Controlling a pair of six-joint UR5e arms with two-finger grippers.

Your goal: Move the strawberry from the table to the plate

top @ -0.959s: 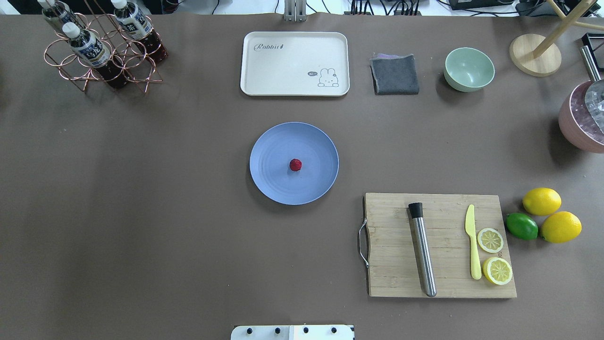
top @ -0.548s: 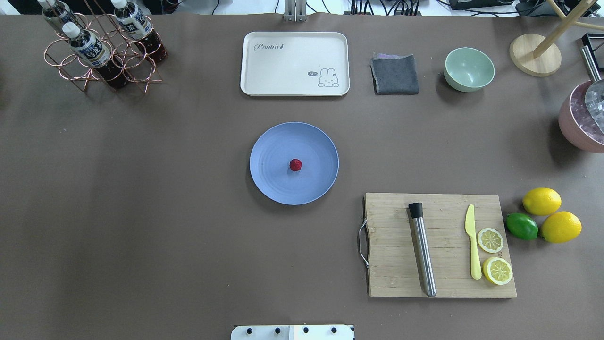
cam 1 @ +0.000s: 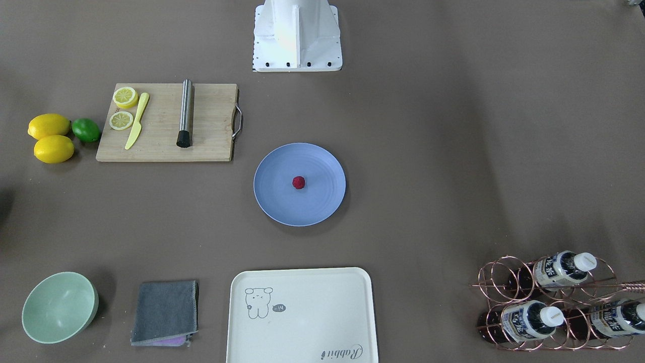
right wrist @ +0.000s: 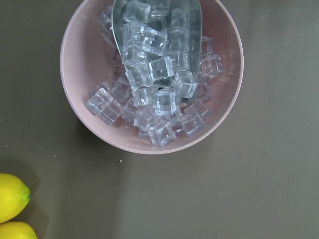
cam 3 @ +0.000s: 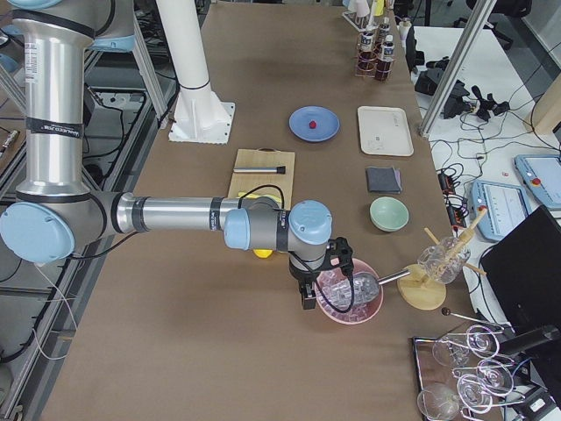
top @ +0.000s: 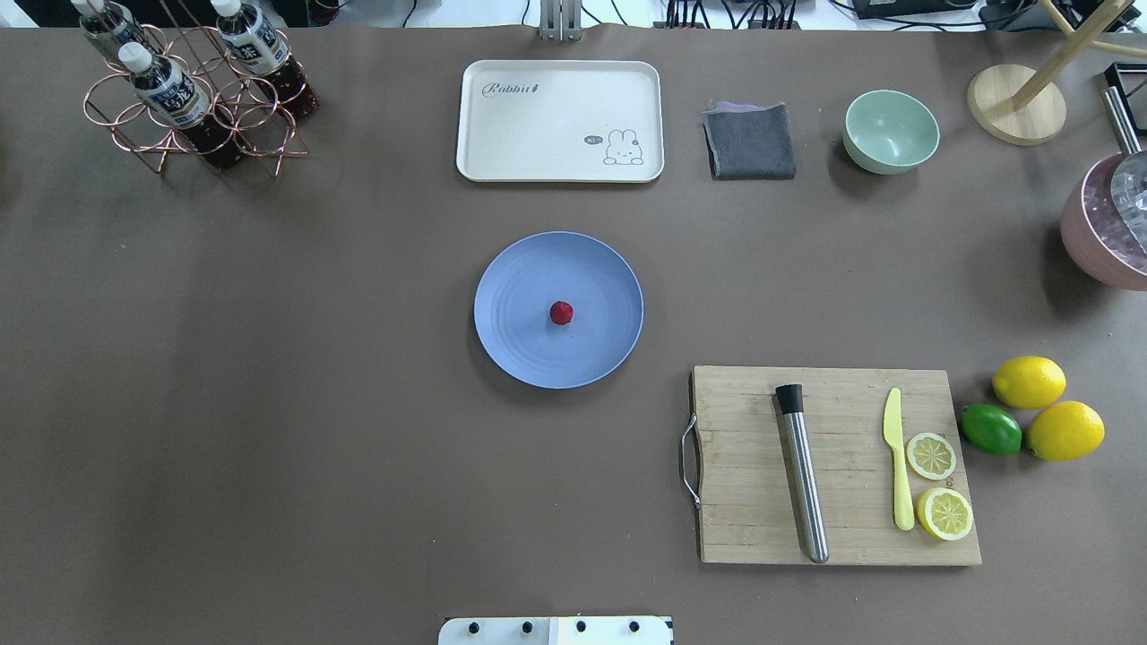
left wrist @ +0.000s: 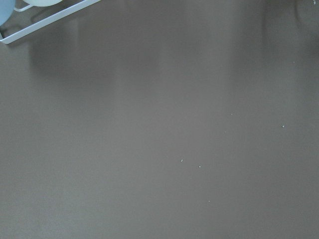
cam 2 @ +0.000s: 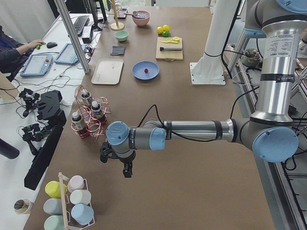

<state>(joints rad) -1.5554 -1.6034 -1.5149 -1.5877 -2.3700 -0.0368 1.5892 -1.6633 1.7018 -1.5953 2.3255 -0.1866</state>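
The small dark red strawberry rests at the middle of the periwinkle-blue plate, which sits mid-table. Neither gripper shows in the overhead or front view. In the exterior left view my left gripper hangs over bare table at the near end, far from the plate. In the exterior right view my right gripper hovers beside the pink ice bowl, also far from the plate. Whether either gripper is open or shut, I cannot tell.
A wooden cutting board carries a steel muddler, a yellow knife and lemon slices, with lemons and a lime beside it. At the back stand a cream tray, grey cloth, mint bowl and bottle rack.
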